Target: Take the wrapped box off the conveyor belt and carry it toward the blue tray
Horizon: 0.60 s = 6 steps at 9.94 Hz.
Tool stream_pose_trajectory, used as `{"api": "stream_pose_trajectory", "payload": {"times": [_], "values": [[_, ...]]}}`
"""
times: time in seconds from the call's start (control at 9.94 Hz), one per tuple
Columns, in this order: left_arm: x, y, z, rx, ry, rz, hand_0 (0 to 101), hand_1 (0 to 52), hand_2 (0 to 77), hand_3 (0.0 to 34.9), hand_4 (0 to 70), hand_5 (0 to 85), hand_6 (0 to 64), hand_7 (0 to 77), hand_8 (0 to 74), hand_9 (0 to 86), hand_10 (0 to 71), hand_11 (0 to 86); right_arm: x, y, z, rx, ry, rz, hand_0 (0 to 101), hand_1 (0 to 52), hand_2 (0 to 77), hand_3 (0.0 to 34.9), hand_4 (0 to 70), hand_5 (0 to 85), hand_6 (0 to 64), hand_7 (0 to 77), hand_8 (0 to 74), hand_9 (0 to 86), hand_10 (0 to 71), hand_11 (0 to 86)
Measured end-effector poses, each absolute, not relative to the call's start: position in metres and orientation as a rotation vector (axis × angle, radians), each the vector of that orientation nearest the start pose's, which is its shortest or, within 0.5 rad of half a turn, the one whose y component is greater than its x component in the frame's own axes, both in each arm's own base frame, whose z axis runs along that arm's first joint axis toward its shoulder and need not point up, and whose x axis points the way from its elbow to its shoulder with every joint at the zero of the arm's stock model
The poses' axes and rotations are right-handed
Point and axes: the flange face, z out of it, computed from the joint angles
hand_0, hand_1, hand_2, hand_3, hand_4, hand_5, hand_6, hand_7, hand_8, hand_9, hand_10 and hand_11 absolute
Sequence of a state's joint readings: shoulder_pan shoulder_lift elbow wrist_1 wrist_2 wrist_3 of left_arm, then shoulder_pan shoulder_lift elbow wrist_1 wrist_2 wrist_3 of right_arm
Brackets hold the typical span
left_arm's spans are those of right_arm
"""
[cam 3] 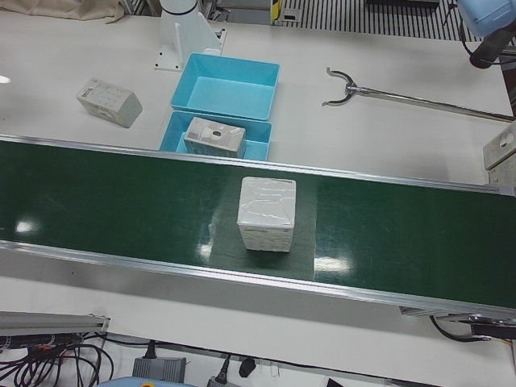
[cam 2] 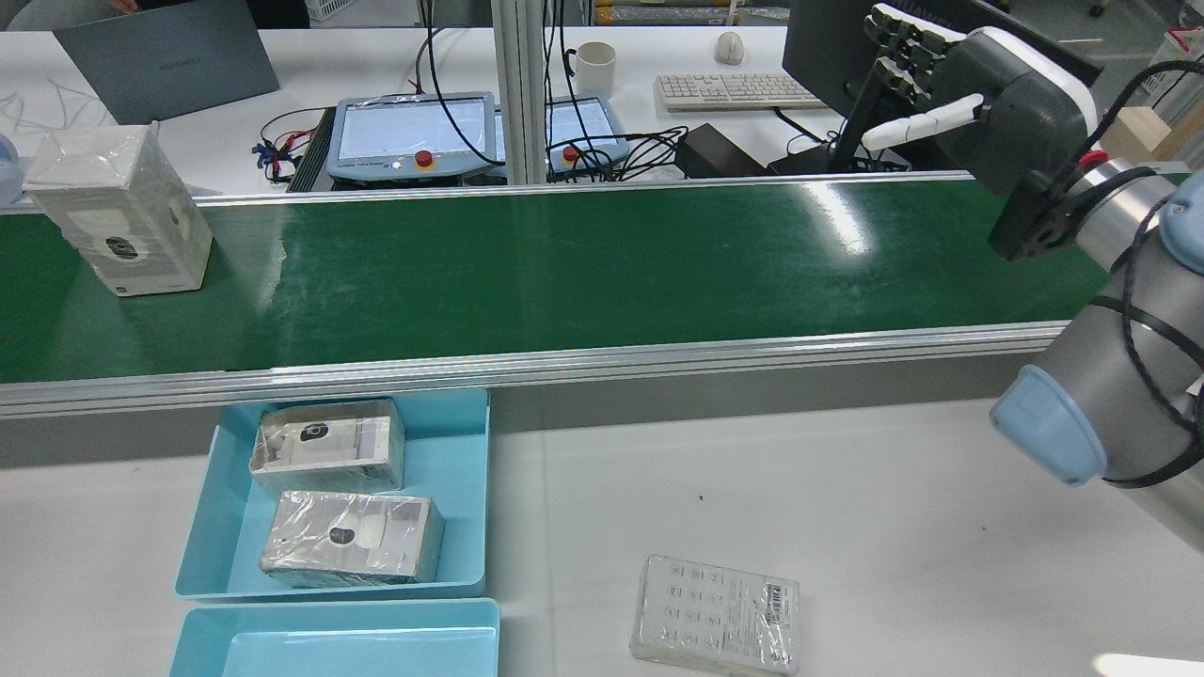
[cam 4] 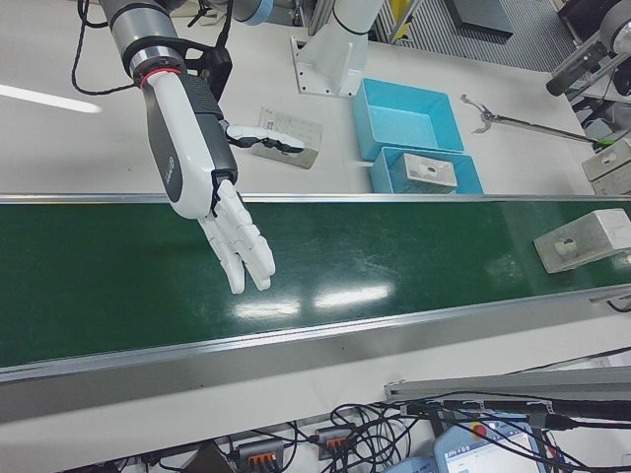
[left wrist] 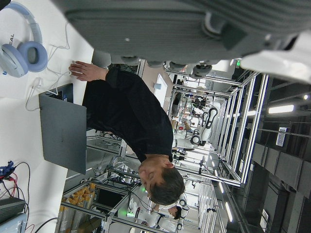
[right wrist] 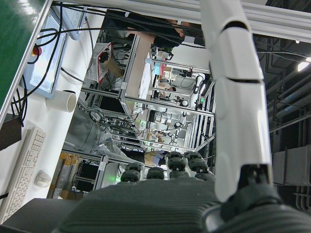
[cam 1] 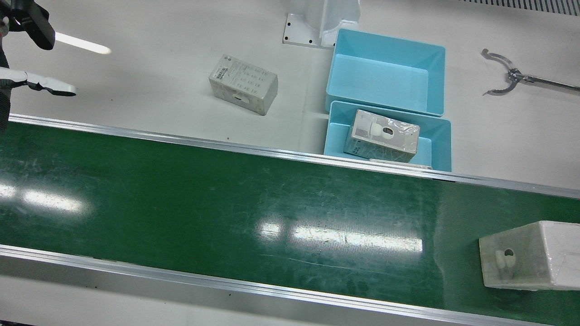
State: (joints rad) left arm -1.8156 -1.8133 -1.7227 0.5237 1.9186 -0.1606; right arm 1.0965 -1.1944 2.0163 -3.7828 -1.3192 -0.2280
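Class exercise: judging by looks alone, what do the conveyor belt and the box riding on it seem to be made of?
Conveyor belt: probably glossy green rubber or PVC; lamps mirror in it, with fine scuffs.
Wrapped box: likely white cardboard under clear plastic film; the film wrinkles and glints.

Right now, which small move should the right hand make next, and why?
Probably hold the right hand open over the conveyor belt and start lowering it only as the wrapped box comes near. The box stands upright at the belt's far end from this hand, well apart from it, and the hand holds nothing. The blue tray already holds two boxes.
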Motion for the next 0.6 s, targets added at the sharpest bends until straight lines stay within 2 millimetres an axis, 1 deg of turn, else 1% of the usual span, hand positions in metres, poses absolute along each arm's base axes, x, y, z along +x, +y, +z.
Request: {"api": "stream_pose_trajectory", "payload": {"times": [0.1, 0.3, 0.4, 0.5, 0.6], "values": [[-0.2282, -0.5038, 0.5353, -0.33, 2.107, -2.406, 0, 0.0, 0.5, 0.0, 0.0, 1.1, 0.0, 0.0, 0.0, 0.0, 0.5, 0.0, -0.1042, -0.5492, 0.3521, 0.045, 2.624, -2.161, 50, 18.5, 12.5, 0.0, 7.6, 0.5, 0.0, 0.5, 0.5, 1.6, 3.8, 7.1], [-0.2283, -0.5038, 0.5353, -0.33, 2.107, -2.406, 0, 0.0, 1.1, 0.0, 0.0, 1.1, 0.0, 0.0, 0.0, 0.0, 0.0, 0.0, -0.1037, -0.5495, 0.3535, 0.042, 2.62, -2.165, 50, 19.1, 13.1, 0.0, 7.6, 0.5, 0.0, 0.5, 0.5, 1.6, 3.8, 7.1], [-0.2283, -0.5038, 0.5353, -0.33, 2.107, -2.406, 0, 0.0, 1.1, 0.0, 0.0, 1.1, 0.0, 0.0, 0.0, 0.0, 0.5, 0.0, -0.1033, -0.5499, 0.3542, 0.04, 2.618, -2.168, 50, 19.6, 17.5, 0.0, 9.3, 0.5, 0.0, 0.0, 1.6, 1.6, 2.2, 7.1], [-0.2283, -0.5038, 0.5353, -0.33, 2.107, -2.406, 0, 0.0, 1.1, 0.0, 0.0, 1.1, 0.0, 0.0, 0.0, 0.0, 0.5, 0.0, -0.1034, -0.5503, 0.3552, 0.038, 2.617, -2.171, 50, 19.6, 17.5, 0.0, 8.7, 0.5, 0.0, 0.0, 1.6, 1.6, 2.7, 7.1], [-0.2283, -0.5038, 0.5353, -0.33, 2.107, -2.407, 0, 0.0, 1.1, 0.0, 0.0, 1.1, 0.0, 0.0, 0.0, 0.0, 0.5, 0.0, -0.1037, -0.5505, 0.3556, 0.036, 2.617, -2.173, 50, 18.5, 18.5, 0.0, 9.3, 0.5, 0.0, 0.5, 1.6, 1.6, 2.7, 6.5]]}}
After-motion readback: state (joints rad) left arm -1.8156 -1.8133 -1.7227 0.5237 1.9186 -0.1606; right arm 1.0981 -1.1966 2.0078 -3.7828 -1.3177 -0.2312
